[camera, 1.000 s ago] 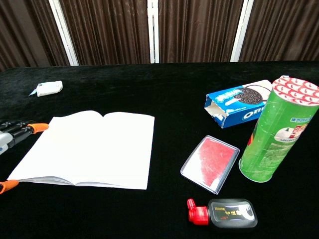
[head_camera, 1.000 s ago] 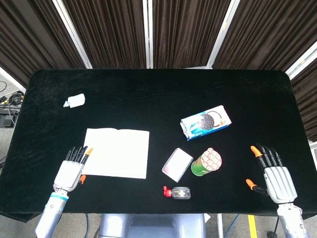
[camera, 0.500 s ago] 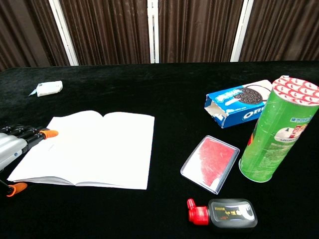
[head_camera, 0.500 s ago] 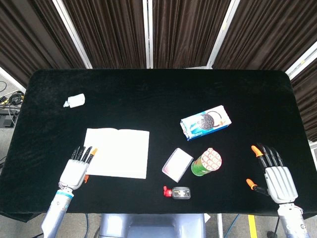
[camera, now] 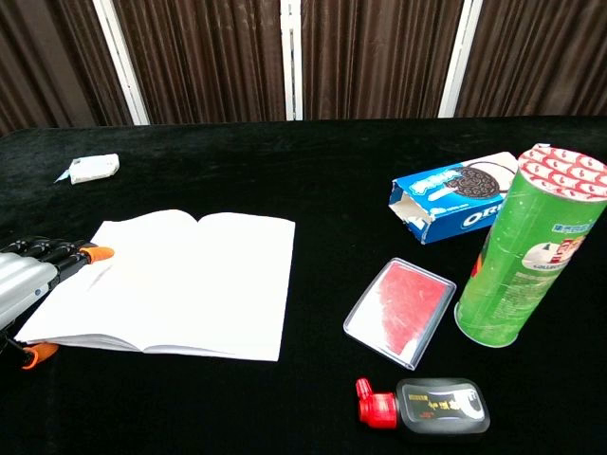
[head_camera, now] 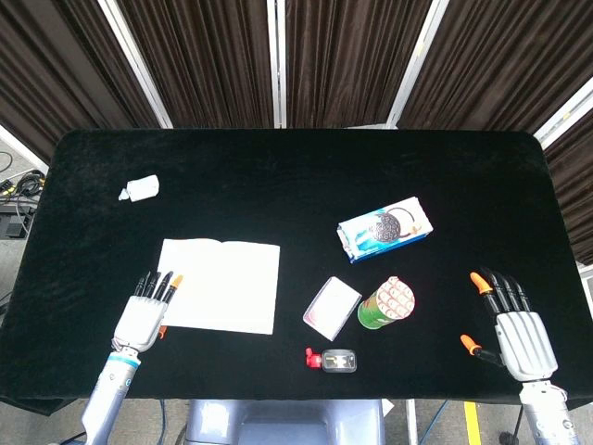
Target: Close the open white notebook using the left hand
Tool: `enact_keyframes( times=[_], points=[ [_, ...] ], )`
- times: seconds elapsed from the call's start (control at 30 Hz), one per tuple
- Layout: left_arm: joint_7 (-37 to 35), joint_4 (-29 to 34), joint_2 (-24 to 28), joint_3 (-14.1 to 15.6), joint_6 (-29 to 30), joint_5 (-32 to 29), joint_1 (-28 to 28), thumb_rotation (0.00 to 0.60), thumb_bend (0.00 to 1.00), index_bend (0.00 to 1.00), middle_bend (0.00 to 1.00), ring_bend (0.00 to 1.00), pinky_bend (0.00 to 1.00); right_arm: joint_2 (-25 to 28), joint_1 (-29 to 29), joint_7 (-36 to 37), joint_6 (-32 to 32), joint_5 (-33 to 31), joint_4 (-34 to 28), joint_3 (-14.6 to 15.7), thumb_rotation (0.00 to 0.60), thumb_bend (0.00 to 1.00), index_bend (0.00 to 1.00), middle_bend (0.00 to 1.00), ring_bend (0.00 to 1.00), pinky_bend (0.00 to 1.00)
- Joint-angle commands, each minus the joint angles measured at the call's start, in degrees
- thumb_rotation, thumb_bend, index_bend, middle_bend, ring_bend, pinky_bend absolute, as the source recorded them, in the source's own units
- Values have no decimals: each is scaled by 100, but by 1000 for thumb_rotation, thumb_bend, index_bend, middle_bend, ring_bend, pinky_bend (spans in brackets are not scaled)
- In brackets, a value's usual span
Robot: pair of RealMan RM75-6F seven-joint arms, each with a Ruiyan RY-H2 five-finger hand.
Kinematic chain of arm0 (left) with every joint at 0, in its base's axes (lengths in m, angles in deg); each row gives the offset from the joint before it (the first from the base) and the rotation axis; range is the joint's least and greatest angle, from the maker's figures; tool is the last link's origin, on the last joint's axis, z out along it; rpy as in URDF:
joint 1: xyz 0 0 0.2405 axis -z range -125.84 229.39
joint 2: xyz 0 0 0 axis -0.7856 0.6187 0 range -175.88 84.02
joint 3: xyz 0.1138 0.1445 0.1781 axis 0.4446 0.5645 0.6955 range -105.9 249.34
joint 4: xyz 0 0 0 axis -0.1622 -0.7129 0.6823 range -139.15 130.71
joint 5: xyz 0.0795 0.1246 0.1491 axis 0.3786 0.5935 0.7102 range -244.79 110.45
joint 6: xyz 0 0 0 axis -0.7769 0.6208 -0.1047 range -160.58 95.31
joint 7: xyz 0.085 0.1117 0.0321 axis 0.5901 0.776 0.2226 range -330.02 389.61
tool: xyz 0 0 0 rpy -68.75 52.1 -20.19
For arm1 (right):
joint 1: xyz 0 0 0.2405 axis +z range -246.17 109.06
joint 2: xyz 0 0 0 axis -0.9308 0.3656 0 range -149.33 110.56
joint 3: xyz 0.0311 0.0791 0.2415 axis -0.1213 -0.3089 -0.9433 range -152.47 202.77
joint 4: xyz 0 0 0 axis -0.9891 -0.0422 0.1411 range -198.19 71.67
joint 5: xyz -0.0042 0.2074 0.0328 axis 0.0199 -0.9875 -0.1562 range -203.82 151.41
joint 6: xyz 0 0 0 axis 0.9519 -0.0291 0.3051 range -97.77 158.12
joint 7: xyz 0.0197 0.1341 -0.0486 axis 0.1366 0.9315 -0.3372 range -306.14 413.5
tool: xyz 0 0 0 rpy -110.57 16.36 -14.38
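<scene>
The white notebook [head_camera: 221, 298] [camera: 171, 282] lies open and flat on the black table, left of centre. My left hand [head_camera: 145, 313] [camera: 28, 282] is at its left edge, palm down, fingers straight and slightly apart; the orange fingertip touches the left page's outer edge. It holds nothing. My right hand [head_camera: 514, 324] hovers flat and open above the table's front right, far from the notebook; only the head view shows it.
Right of the notebook lie a clear case with a red insert [head_camera: 331, 308] [camera: 400, 310], a green snack can [head_camera: 385, 303] [camera: 526, 248], a blue cookie box [head_camera: 384, 228] [camera: 457, 196] and a small black bottle with a red cap [head_camera: 332, 359] [camera: 424, 403]. A white packet [head_camera: 139, 188] [camera: 91, 168] lies far left.
My left hand has lowered slightly and shifted a little right, its fingertips still at the notebook's left edge. The notebook and right hand have not moved.
</scene>
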Motion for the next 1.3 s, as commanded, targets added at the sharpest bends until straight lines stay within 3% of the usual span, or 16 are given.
enact_keyframes(
  times=[0.03,0.23,0.6,1.03,1.3],
  points=[
    [-97,15,-6,38,135,148,-5,600,475,0,0,0,0,0,1,3,3,-6,2,-3,600,85,0,0,0,0],
    [-301,266,127,184,480,586,-44,600,555,0,0,0,0,11,-6,5,-15,19,-13,6,600,84,0,0,0,0],
    [-242,600,221,240,823,994,-49,600,557,0,0,0,0,18,-6,-5,47,-50,-49,9,600,85,0,0,0,0],
    [-164,409,-415,-68,1089,1578,306,600,514,0,0,0,0,29,2,41,56,-103,-45,-29,600,85,0,0,0,0],
    [-47,499,-441,-9,1199,1682,277,600,512,0,0,0,0,55,6,71,68,-110,-52,-32,600,84,0,0,0,0]
  ],
)
